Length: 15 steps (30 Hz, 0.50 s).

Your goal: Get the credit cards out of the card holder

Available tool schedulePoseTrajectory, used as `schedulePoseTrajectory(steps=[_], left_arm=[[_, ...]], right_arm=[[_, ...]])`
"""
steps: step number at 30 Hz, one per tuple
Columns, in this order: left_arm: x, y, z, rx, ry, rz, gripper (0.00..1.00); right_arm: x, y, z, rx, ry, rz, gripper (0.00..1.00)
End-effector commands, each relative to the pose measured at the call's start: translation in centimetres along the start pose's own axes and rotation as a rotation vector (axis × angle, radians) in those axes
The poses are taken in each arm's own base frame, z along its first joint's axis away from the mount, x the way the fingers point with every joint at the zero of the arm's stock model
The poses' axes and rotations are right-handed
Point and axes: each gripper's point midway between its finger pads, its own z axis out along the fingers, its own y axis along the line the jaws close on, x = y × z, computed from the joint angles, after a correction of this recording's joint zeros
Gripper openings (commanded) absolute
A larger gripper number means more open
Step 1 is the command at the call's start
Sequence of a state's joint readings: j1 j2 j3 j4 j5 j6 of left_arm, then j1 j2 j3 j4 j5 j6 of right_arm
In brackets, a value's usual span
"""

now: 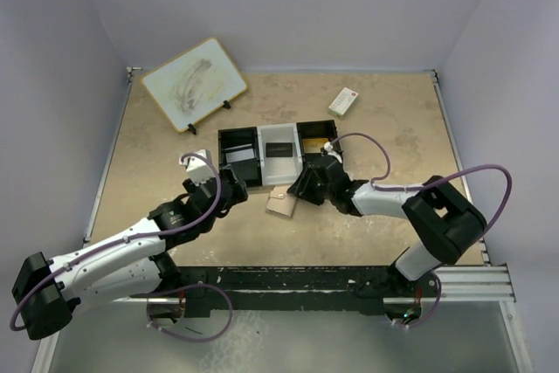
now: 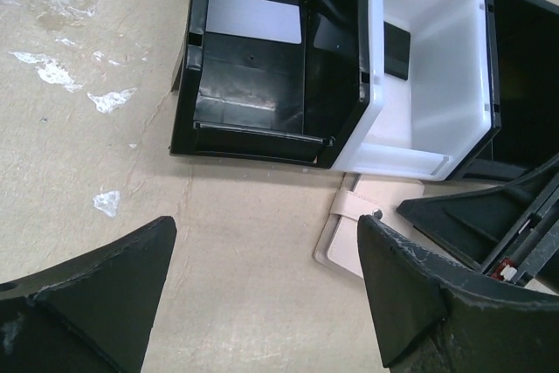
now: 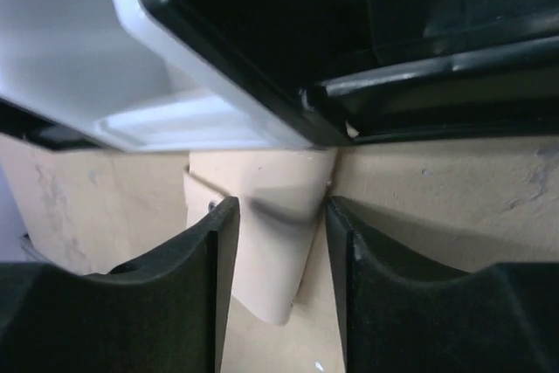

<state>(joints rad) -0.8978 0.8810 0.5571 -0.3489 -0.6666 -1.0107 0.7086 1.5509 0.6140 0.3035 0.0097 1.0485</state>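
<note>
The tan card holder lies closed on the table just in front of the black-and-white tray, its snap tab fastened. My right gripper stands open over it, the left finger above it and the right one beside its right edge. In the right wrist view the card holder fills most of the gap of the right gripper. A little to its left my left gripper is wide open and holds nothing. In the left wrist view the card holder shows by the right finger of the left gripper. A dark card lies in the white compartment and a pale card in the left black one.
The three-compartment tray stands right behind the card holder, and its front wall is close above my right fingers. A white board on a stand is at the back left. A small white box with a red mark lies at the back right.
</note>
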Motion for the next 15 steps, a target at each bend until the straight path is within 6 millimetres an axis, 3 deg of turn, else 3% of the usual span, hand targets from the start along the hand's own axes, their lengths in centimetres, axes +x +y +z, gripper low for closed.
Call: schedulePoseTrajectory(steps=[1,7,13,15], left_arm=[[-1.0,-0.6,-0.3,0.017,-0.025,-0.002,0.82],[0.6,-1.2,0.0,0.079,0.019,-0.008,0.83],[2.4,-2.7,0.5,0.152,0.079,0.007,0.82],[3.4,-3.5,0.5,0.2,0.119,0.018,0.82]], right_arm=[[0.6,-0.5,1.0,0.054,-0.002,-0.051,0.41],[3.7,-1.9,-0.3,0.055,0.028,-0.059,0.11],[8.8,-2.0,-2.7,0.01,0.129,-0.098,0.07],[11.1,-2.3,-3.8,0.023,0.179,-0.062,0.14]])
